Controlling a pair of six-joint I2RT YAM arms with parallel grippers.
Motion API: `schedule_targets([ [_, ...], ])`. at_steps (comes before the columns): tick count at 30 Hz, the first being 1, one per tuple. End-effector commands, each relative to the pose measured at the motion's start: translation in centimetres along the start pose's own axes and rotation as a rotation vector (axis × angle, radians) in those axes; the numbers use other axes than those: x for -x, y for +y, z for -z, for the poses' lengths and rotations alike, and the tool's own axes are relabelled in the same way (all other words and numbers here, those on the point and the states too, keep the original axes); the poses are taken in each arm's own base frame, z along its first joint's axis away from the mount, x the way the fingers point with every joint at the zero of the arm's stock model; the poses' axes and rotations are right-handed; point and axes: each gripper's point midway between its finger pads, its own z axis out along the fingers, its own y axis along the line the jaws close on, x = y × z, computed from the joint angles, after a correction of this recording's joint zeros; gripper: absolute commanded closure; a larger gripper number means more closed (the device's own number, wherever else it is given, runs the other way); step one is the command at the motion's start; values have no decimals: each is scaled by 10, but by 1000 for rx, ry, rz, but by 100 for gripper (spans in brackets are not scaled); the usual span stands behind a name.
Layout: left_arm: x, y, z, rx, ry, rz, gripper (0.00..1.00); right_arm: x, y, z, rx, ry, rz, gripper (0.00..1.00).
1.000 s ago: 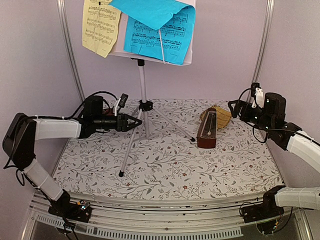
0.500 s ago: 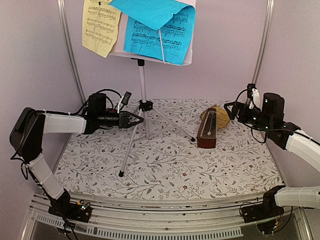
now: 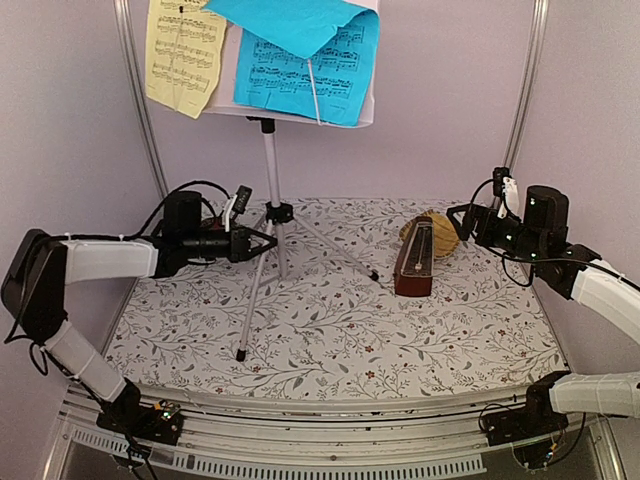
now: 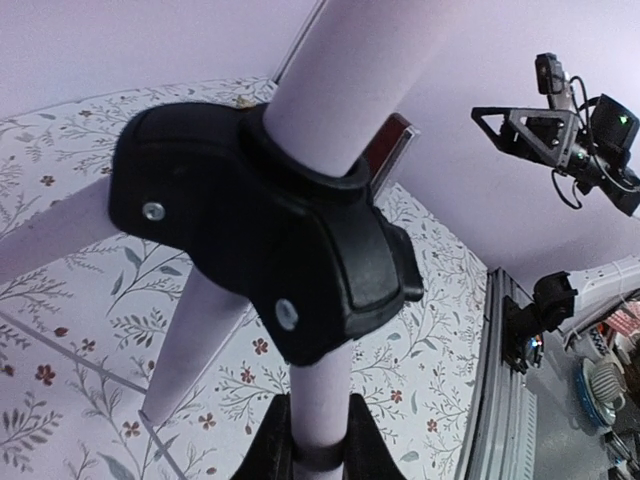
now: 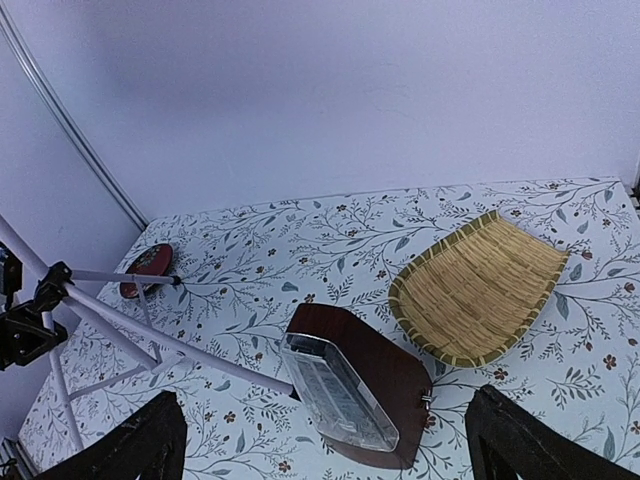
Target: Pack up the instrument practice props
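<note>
From overhead, the top edge cuts off the music stand (image 3: 268, 170) desk, the cream sheet (image 3: 180, 50) and the folded blue sheet (image 3: 290, 25). That folded sheet covers part of a second blue sheet (image 3: 300, 75), whose notes are too small to read. The metronome (image 3: 413, 262) hides part of the woven tray (image 3: 445, 235).

In the left wrist view the left pincer (image 4: 318, 460) shows only as dark tips at the bottom edge, either side of the pole. The stand's hub masks most of the metronome.

The right pincer (image 5: 322, 420) has its fingers (image 5: 135, 440) cut off by the bottom edge. A small reddish disc (image 5: 147, 270) beyond the legs cannot be identified.
</note>
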Motion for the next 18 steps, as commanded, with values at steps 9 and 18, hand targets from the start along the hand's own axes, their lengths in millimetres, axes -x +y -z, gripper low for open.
schedule_targets([
  [9,41,-45,25,217,-288,25,100,9,5,-3,30,-33,-3,1],
  [18,45,-48,-16,296,-415,69,100,6,9,8,54,-40,-17,1],
])
